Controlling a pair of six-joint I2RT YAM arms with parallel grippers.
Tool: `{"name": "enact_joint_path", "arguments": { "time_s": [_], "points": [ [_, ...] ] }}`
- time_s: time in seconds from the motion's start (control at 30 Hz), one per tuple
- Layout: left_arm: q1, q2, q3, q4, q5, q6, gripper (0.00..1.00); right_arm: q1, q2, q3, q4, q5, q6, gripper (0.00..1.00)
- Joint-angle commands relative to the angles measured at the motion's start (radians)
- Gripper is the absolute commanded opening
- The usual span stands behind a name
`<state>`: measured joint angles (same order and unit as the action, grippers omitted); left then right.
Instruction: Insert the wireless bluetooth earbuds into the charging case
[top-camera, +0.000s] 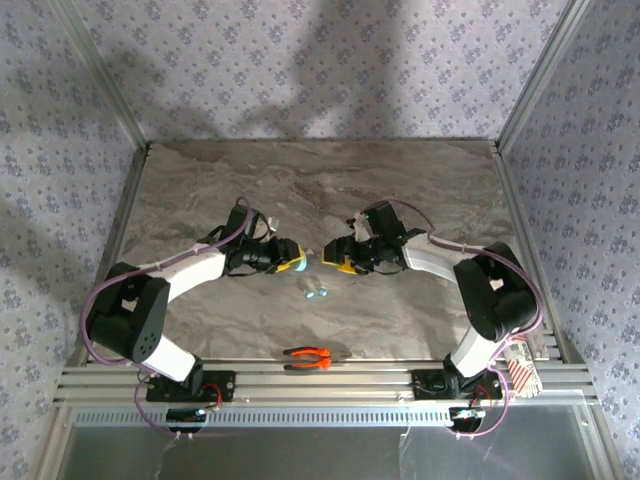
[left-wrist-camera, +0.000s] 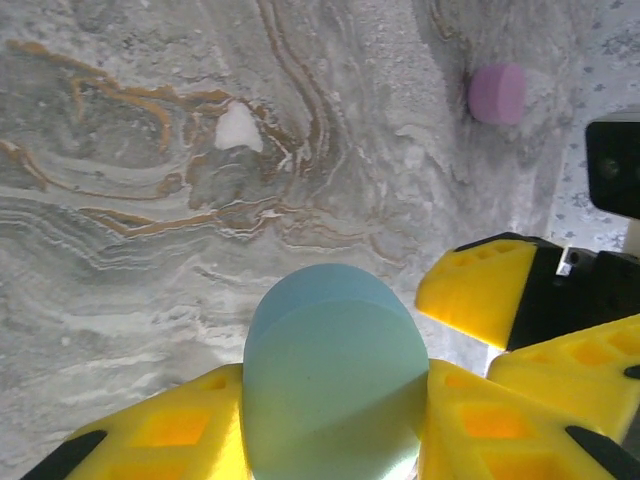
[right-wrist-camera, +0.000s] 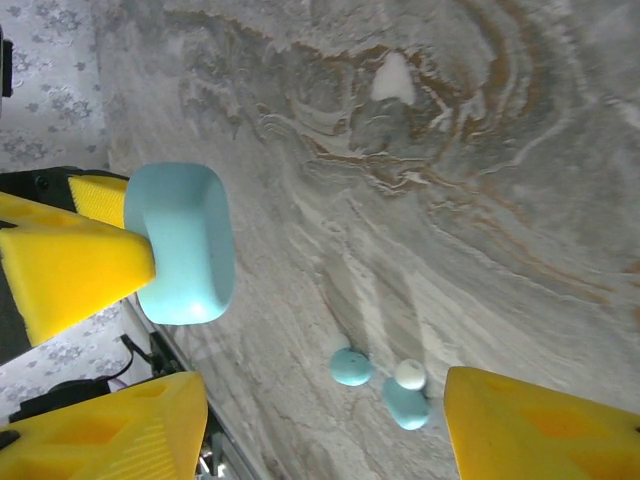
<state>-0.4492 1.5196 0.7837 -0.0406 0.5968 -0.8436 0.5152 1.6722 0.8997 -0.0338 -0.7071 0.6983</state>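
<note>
right wrist view: small teal earbuds (right-wrist-camera: 350, 366) on the marbled table (right-wrist-camera: 480, 200) are framed by the wide-parted fingers of the right gripper (right-wrist-camera: 320, 430), so it is judged nearer. the oval teal charging case (right-wrist-camera: 180, 245) is clamped by the left gripper (left-wrist-camera: 330, 420).

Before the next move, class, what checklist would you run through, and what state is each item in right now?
1. Teal case secure in the left tool: ok, clamped between its yellow fingers.
2. Right tool free to pick: ok, open with nothing in it.
3. Teal earbuds reachable: ok, both lie loose on the table, apart from the case.
4. Case lid open to take an earbud: cannot tell, no opening is visible.
5. Pink case out of the way: ok, it sits well off from both tools.
6. Pliers out of the way: ok, near the front edge, apart from the earbuds.
</note>
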Motion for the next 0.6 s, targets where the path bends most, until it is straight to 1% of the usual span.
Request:
{"name": "enact_joint_path", "arguments": {
  "time_s": [0.0,0.17,0.57],
  "points": [
    [0.01,-0.027,-0.006,0.068,0.055,-0.031,0.37,0.021,0.031,0.033,0.049,-0.053,0.042,0.64],
    [0.012,-0.025,-0.014,0.095,0.079,-0.046,0.37,0.034,0.058,0.04,0.099,-0.077,0.076,0.63],
    [0.012,-0.033,-0.031,0.11,0.087,-0.051,0.37,0.04,0.1,0.046,0.204,-0.13,0.15,0.62]
  ]
}}
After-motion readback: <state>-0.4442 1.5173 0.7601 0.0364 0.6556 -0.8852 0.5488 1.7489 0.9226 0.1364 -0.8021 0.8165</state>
